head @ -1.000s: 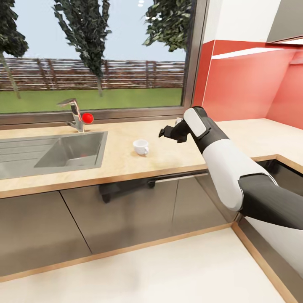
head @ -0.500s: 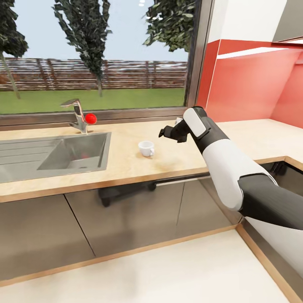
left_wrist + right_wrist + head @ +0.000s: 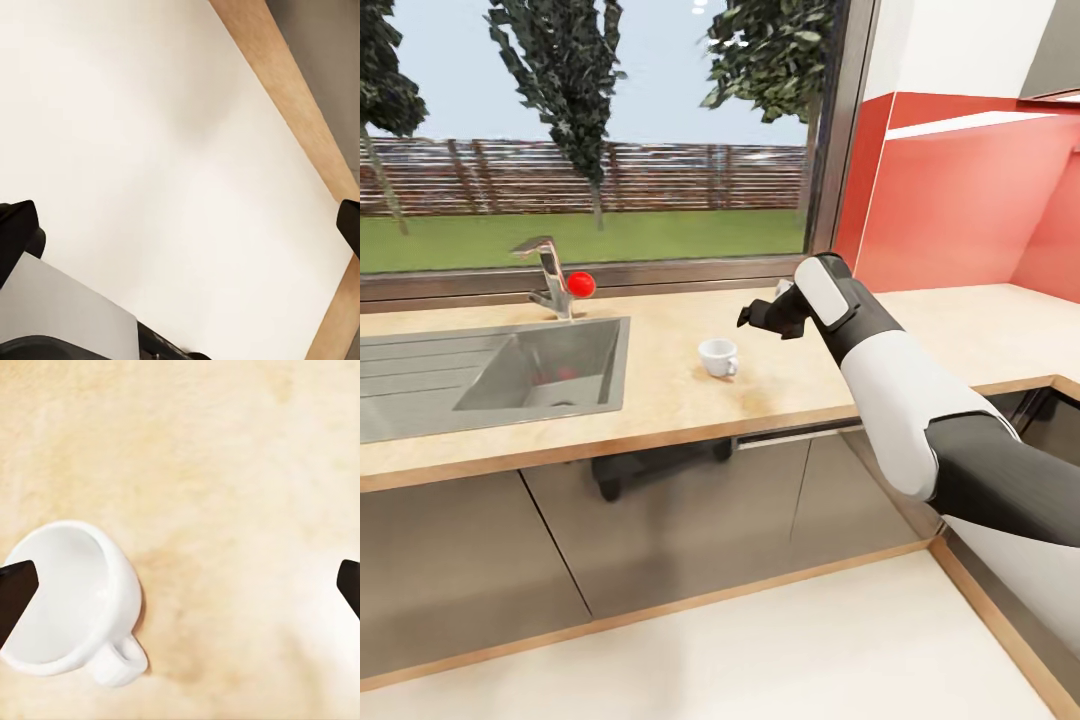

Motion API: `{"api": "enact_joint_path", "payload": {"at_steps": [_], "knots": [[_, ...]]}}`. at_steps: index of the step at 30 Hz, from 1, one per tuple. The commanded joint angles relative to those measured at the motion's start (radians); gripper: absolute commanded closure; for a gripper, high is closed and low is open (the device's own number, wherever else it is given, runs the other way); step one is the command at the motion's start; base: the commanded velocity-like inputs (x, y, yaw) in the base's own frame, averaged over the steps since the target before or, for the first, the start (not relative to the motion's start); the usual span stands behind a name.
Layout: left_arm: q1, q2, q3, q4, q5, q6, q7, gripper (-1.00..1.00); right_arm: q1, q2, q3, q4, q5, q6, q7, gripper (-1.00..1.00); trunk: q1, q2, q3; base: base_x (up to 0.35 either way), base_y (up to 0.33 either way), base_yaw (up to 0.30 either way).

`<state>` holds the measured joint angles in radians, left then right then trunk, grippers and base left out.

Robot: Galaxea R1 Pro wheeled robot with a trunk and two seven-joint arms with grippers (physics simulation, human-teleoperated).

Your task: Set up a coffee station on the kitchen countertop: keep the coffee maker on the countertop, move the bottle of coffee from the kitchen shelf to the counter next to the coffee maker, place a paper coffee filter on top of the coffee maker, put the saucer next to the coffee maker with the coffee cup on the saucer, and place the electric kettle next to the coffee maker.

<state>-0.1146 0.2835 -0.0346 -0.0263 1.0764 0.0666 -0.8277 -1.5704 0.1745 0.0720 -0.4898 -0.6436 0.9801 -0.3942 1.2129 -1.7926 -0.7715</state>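
The coffee cup (image 3: 718, 357) is small, white and upright on the light wood kitchen countertop (image 3: 660, 400), right of the sink. My right gripper (image 3: 750, 316) hovers above the counter, just right of the cup and a little higher. In the right wrist view the cup (image 3: 71, 596) lies beside one fingertip (image 3: 16, 589), handle toward the camera, with bare countertop (image 3: 247, 450) between the wide-apart tips; this right gripper (image 3: 180, 585) is open and empty. My left gripper (image 3: 180, 229) is open over a white surface (image 3: 150, 150) with a wooden edge.
A steel sink (image 3: 510, 365) with a faucet (image 3: 550, 275) and red knob (image 3: 581, 285) is set into the counter at left. Red wall panels (image 3: 960, 200) back the counter's right corner. Grey cabinet fronts (image 3: 660, 520) run below, above a white floor (image 3: 760, 650).
The whole picture has shifted rightward, so the camera moved. The cup now appears closer to my right gripper, which keeps its place in the picture and stays open.
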Motion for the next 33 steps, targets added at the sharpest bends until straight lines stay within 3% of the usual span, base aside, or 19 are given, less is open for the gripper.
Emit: {"api": "enact_joint_path", "payload": {"at_steps": [1, 9, 17, 23, 27, 33], "knots": [[0.000, 0.000, -0.004, 0.000, 0.008, 0.007, -0.004, -1.00, -0.001, 0.000, 0.005, 0.000, -0.009, 0.002, -0.009, -1.00, 0.000, 0.000, -0.001, 0.004, 0.013, 0.000], [0.000, 0.000, -0.004, 0.000, 0.008, 0.007, -0.002, -1.00, 0.002, 0.000, 0.058, 0.013, -0.010, 0.002, -0.008, -1.00, 0.000, 0.000, -0.001, 0.001, 0.090, 0.000], [0.000, 0.000, -0.004, 0.000, 0.008, 0.007, -0.003, -1.00, 0.004, 0.000, 0.068, 0.024, -0.009, 0.002, -0.008, -1.00, 0.000, 0.000, -0.001, 0.000, 0.015, 0.000], [0.000, 0.000, -0.004, 0.000, 0.008, 0.007, -0.004, -1.00, 0.006, 0.000, 0.131, 0.026, -0.010, 0.002, -0.008, -1.00, 0.000, 0.000, -0.001, 0.000, 0.001, 0.000], [0.000, 0.000, -0.004, 0.000, 0.008, 0.007, -0.004, -1.00, 0.007, 0.000, 0.151, 0.026, -0.010, 0.002, -0.007, -1.00, 0.000, 0.000, -0.001, 0.040, 0.013, 0.000], [0.000, 0.000, -0.004, 0.000, 0.008, 0.007, -0.004, -1.00, 0.010, 0.000, 0.153, 0.027, -0.010, 0.002, -0.006, -1.00, 0.000, 0.000, -0.001, 0.035, 0.012, 0.000]]}}
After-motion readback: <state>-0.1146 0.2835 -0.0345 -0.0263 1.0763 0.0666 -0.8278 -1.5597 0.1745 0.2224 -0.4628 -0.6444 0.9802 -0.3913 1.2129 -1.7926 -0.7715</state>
